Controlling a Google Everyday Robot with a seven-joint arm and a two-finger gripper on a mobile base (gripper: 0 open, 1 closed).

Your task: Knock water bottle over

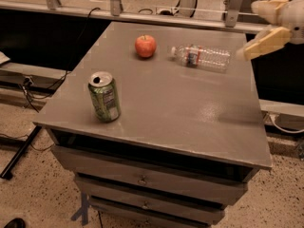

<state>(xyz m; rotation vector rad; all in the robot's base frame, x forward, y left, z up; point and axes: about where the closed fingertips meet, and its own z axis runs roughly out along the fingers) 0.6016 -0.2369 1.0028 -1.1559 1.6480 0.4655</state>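
Note:
The water bottle (pixel 202 57) is a clear ribbed plastic bottle with a white cap and a red-and-white label. It lies on its side at the back right of the grey table (pixel 190 113), cap pointing left toward the apple. My gripper (pixel 248 30) is at the upper right, above the table's back right corner, just right of the bottle's base and apart from it. Its two pale fingers (pixel 266 41) are spread open and hold nothing.
A red apple (pixel 145 45) sits left of the bottle's cap. A green soda can (pixel 104 97) stands upright near the front left. The table top sits on a drawer cabinet (pixel 142 179). A metal rail (pixel 142 17) runs behind.

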